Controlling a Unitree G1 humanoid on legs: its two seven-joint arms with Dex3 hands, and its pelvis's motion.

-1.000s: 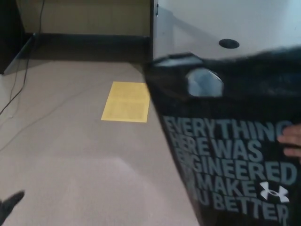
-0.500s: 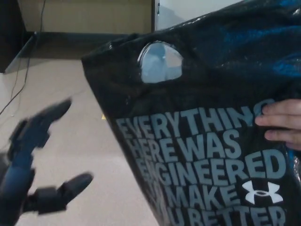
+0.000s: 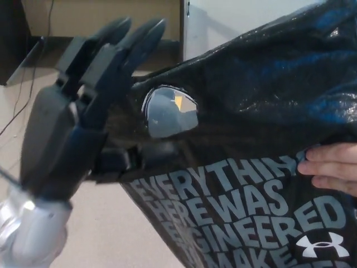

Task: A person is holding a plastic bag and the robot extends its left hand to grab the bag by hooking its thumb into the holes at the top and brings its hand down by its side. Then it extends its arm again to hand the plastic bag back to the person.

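A shiny black plastic bag (image 3: 251, 111) with pale blue lettering fills the right half of the head view, tilted, with an oval handle hole (image 3: 167, 111) near its top left. A person's fingers (image 3: 329, 170) pinch its right side. My left hand (image 3: 83, 117) is raised just left of the bag. Its two fingers (image 3: 120, 47) point up and stand apart from the thumb (image 3: 142, 155). The thumb lies against the bag just below the hole. The hand is open and holds nothing. My right hand does not show.
Beige floor (image 3: 111, 229) lies below. A dark skirting and a wooden wall (image 3: 100, 17) run along the back. A white panel (image 3: 223, 22) stands behind the bag. A thin cable (image 3: 25, 84) trails on the floor at far left.
My left hand has risen from the lower left up to the bag's handle hole. The bag has shifted down and tilted, and the hole has moved lower and leftward.
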